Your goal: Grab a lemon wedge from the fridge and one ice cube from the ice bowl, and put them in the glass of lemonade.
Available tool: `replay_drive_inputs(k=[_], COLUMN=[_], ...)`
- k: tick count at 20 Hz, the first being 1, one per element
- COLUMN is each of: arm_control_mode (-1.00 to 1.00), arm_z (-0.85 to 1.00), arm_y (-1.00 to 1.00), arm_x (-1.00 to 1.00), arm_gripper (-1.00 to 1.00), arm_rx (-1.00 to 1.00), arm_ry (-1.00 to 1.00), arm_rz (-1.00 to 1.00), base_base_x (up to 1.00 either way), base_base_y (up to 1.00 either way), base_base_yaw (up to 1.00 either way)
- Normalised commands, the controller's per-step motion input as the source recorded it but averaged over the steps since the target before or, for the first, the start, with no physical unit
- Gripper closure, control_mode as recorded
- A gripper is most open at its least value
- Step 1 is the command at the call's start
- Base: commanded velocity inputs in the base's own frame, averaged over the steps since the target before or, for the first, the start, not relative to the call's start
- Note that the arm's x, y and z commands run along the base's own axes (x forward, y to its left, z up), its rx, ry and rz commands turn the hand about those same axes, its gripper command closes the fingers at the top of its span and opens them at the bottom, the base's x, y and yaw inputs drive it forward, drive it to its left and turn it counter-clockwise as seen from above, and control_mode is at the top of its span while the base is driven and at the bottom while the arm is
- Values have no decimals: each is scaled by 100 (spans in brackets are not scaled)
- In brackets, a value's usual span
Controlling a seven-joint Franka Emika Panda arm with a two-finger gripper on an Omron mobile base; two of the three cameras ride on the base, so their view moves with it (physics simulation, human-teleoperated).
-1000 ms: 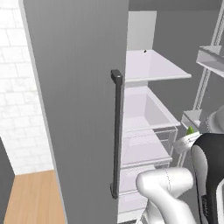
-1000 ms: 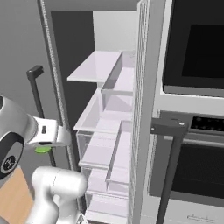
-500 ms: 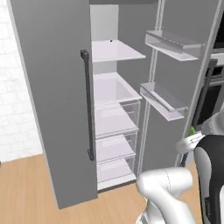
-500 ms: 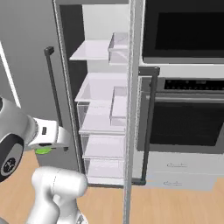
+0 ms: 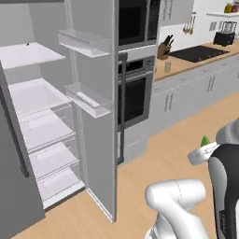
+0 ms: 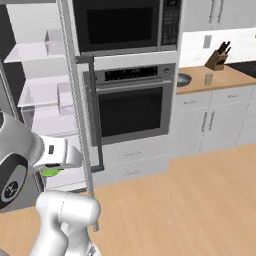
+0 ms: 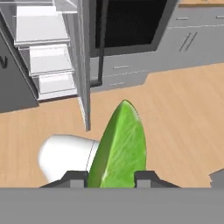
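At the far left the fridge (image 5: 42, 116) stands with its door (image 5: 100, 102) swung wide, so the white shelves and clear drawers inside are on show, and the door's inner racks face the room. Just right of it, in the same tall column, sits the black-fronted microwave (image 6: 125, 25) above the wall oven (image 6: 132, 107), whose dark window also shows at the top of the hand view. Further right a wooden counter (image 6: 210, 80) runs over pale grey cabinets; on it the glass of lemonade (image 6: 208, 78) stands just in front of the wooden knife block (image 6: 218, 60), and both are well apart from the arm. A round rim at the counter's left end, beside the oven, may be the ice bowl (image 6: 183, 79), though it is too small to be sure. A black cooktop (image 5: 203, 52) lies on the counter beyond the glass in the left base view. In the hand view the gripper (image 7: 109, 177) has its two dark finger tips pressed against either side of the lemon wedge (image 7: 120, 146), a green wedge that rises point-up between them over the wooden floor (image 7: 175, 113). From the left base view only its green tip peeps above the white hand at the right.
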Motion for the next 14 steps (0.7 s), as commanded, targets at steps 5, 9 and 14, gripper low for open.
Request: replay_drive_inputs(k=[5, 9, 14], arm_control_mode=[100, 100, 100], arm_z=[0, 0, 0], arm_y=[0, 0, 0], arm_x=[0, 0, 0], arm_gripper=[100, 100, 100], arm_rx=[0, 0, 0], arm_ry=[0, 0, 0], arm_rz=[0, 0, 0], base_base_x=[25, 100, 100], base_base_y=[-96, -15, -2], base_base_yaw=[-53, -7, 0])
